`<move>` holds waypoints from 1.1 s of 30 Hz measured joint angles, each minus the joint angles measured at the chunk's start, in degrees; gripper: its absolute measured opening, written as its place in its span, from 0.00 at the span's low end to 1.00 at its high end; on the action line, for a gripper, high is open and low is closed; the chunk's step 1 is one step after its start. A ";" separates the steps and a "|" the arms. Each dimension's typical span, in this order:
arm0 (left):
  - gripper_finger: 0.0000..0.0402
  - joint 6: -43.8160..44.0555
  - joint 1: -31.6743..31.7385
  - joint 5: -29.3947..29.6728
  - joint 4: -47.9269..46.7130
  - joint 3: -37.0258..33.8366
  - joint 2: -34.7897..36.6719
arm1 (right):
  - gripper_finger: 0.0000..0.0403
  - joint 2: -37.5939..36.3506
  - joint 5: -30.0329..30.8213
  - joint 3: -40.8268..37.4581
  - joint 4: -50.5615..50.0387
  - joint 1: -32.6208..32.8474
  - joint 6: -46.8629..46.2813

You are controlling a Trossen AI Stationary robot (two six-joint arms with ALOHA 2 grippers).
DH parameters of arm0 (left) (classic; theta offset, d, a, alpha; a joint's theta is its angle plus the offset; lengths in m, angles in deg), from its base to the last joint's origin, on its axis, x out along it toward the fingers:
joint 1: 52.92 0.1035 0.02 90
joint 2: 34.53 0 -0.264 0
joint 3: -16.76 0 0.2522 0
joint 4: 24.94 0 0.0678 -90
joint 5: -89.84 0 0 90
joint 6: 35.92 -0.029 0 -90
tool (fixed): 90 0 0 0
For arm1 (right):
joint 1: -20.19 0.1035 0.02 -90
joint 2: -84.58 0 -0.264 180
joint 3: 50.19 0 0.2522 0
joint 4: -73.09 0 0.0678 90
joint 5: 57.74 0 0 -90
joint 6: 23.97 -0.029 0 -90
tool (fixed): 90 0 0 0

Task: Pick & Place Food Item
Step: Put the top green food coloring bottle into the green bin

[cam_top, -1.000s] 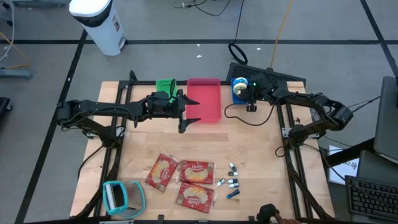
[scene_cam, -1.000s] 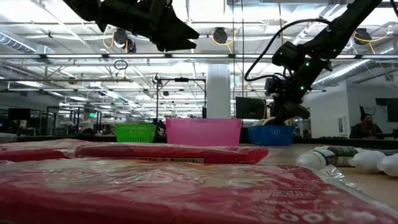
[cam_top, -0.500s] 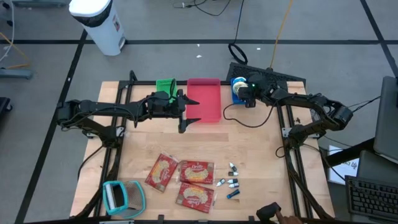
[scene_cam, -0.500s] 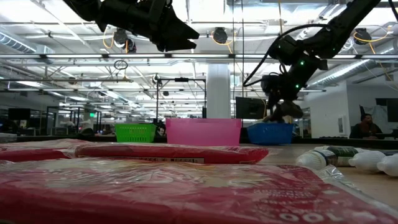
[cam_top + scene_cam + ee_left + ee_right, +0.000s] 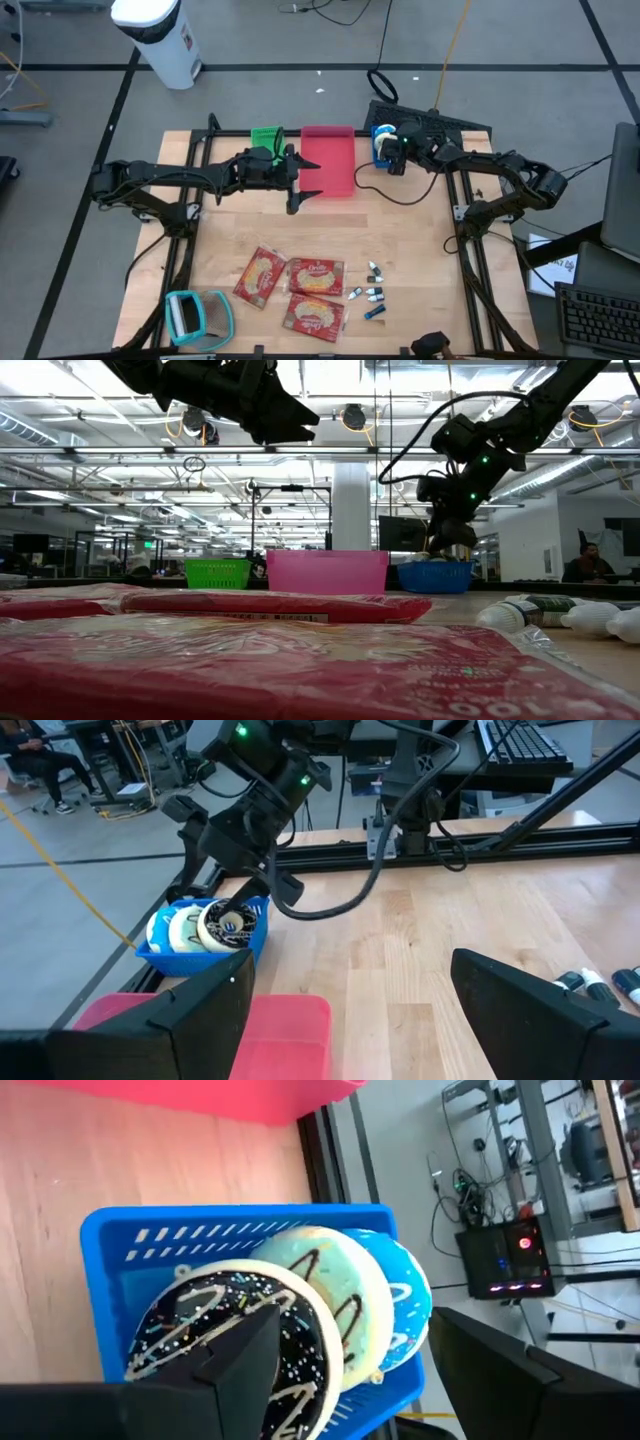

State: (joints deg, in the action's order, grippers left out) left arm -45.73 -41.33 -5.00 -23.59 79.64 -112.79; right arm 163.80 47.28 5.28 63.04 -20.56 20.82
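Observation:
A blue basket (image 5: 378, 147) at the table's far right holds three donuts standing on edge: a dark sprinkled one (image 5: 190, 1330), a pale green one (image 5: 340, 1295) and a blue one (image 5: 405, 1300). My right gripper (image 5: 355, 1340) hangs open just above them, slanting down from the right, its fingers astride the donuts' tops (image 5: 225, 925). Whether a finger brushes the dark donut I cannot tell. My left gripper (image 5: 315, 181) waits open in the air by the pink basket's (image 5: 328, 160) near left corner.
A green basket (image 5: 265, 137) stands left of the pink one. Three red snack packets (image 5: 300, 285), several small tubes (image 5: 372, 295) and a teal-rimmed open container (image 5: 195, 315) lie near the front edge. Bare wood lies between the baskets and the packets.
My right gripper has shifted a little toward the table's left, over the blue basket, and its wrist has turned. My left arm has kept still.

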 joint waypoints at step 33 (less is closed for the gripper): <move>0.84 16.13 -7.76 0.42 -4.92 -0.02 -6.97 | 0.50 -6.61 4.30 0.02 -20.34 65.87 -84.71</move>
State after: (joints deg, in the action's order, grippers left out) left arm -29.59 -49.08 -4.59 -28.51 79.62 -119.76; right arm 157.20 51.59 5.30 42.70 45.31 -63.89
